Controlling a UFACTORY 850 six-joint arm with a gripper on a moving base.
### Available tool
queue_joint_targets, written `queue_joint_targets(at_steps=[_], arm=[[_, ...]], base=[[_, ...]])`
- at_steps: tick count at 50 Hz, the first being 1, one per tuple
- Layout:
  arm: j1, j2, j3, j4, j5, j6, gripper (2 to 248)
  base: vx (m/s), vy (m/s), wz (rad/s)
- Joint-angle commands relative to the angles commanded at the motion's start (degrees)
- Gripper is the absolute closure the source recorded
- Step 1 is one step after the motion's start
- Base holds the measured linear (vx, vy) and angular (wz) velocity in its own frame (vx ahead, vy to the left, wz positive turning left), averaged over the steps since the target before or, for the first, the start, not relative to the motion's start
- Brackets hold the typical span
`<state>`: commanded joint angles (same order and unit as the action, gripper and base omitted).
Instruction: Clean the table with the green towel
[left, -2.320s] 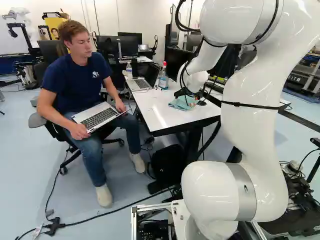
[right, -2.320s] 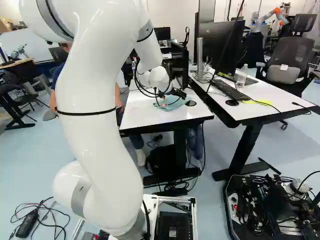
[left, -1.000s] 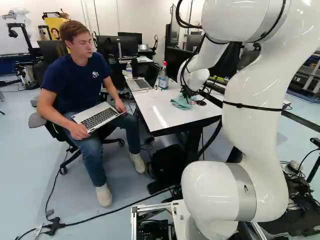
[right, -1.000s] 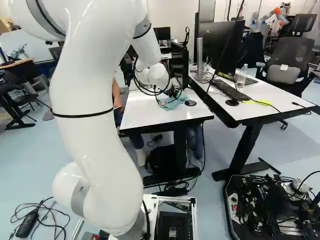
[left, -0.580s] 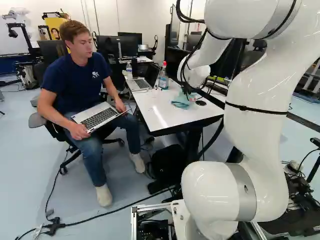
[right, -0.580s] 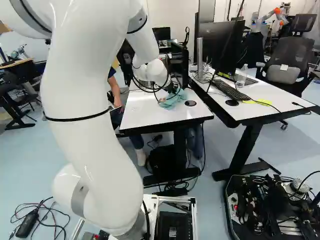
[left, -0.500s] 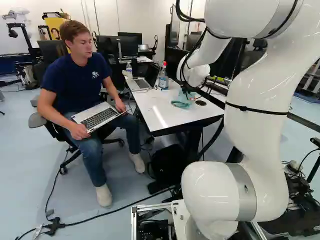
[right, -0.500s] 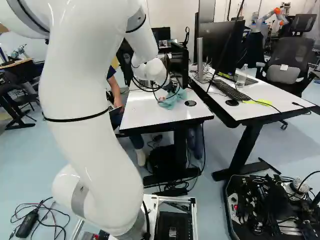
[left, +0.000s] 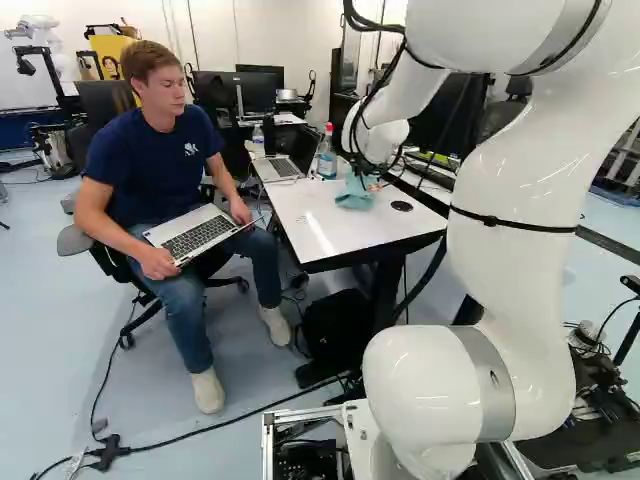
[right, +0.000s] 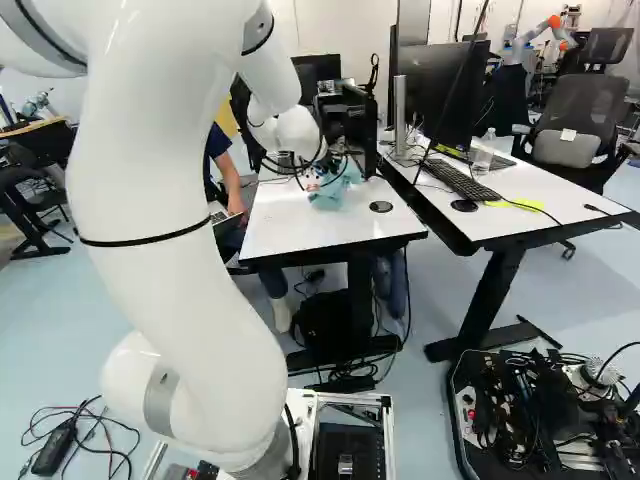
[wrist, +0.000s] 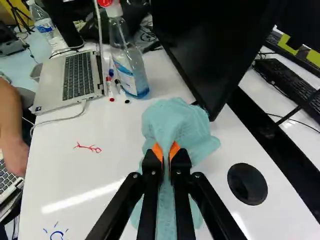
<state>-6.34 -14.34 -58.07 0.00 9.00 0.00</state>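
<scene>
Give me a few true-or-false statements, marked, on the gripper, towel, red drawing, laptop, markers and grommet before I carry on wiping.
The gripper is shut on the green towel. True.
The red drawing is wiped away. False: the red drawing shows on the table.
Markers lie between the open laptop and the spray bottle. True.
The towel covers the round grommet. False: the round grommet is uncovered, beside the towel.
The spray bottle stands upright. True.

No print is legible, even on the red-topped bottle (wrist: 131, 60).
</scene>
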Motion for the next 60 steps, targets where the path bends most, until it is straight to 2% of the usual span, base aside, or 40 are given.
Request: queue_joint_targets(at_steps=[60], arm=[[9.7,-4.3,-6.1,0.0,0.0,0.0,215]], base=[[0.0,0.0,0.0]])
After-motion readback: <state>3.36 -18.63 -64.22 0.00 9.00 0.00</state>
